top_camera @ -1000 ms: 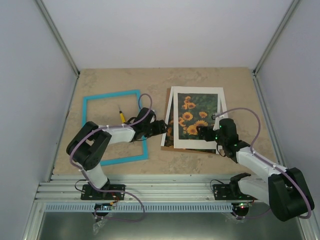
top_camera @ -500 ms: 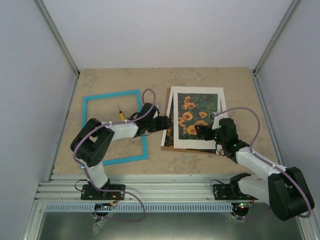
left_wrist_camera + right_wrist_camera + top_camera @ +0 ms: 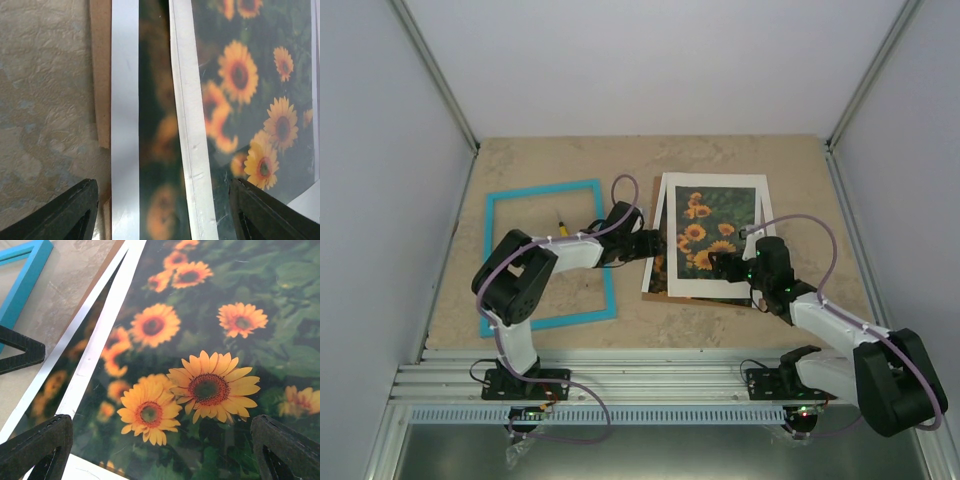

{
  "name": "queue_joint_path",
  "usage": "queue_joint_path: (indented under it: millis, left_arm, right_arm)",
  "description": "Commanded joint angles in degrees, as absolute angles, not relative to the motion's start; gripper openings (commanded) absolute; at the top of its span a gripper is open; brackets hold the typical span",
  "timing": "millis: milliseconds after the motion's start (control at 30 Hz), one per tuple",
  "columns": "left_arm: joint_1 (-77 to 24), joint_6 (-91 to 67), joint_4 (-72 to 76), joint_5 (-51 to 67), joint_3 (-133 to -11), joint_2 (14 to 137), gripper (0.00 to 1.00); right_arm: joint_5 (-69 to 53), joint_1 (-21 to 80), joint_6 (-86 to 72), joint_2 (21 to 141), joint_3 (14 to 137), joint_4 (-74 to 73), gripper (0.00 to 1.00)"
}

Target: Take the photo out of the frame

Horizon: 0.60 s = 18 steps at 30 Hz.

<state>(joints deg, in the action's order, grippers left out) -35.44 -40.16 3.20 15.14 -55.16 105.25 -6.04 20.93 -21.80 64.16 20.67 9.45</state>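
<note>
Closest to me, the aluminium rails [image 3: 650, 372] run along the near edge, with both arm bases bolted onto them. Past them is the bench [image 3: 570, 160], a pale beige top with a mottled, stone-like pattern, flat and matte.

On its left half the frame [image 3: 542, 190] lies flat. My left arm reaches across the frame's right bar. A small yellow-handled stick [image 3: 561, 230] lies inside the frame, near that bar; I cannot tell what it is.

My left claw [image 3: 648, 246] is at the left edge of the stack. Its jaws are wide, one finger over bare bench and the other over the print, with nothing gripped. My right claw [image 3: 716, 264] sits low over the stack's near part, jaws spread fully and holding nothing, with sunflowers showing between its fingers.

The photo [image 3: 720, 215] lies on the right half of the bench, outside the frame and close beside it without touching. It rests with a white mat [image 3: 666, 200] on a brown board [image 3: 650, 270] that shows along the left side. The layers there are fanned slightly apart; I cannot tell which sheet sits on top.

Beyond the bench, plain pale walls [image 3: 650, 60] close in the back and both sides, with slim metal posts [image 3: 435, 75] at the corners.
</note>
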Motion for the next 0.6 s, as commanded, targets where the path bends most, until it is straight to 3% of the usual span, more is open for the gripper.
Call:
queue_joint_path:
  millis: [0, 567]
  left_arm:
    - [-35.16, -38.84, 2.76, 15.93, -57.41, 106.69, 0.73]
    - [-35.24, -38.89, 2.78, 18.59, -58.65, 107.05, 0.69]
  right_arm:
    - [-6.13, 21.45, -20.88, 64.68, 20.13, 11.33, 0.98]
    - [-5.98, 21.53, -20.77, 65.72, 20.39, 11.42, 0.98]
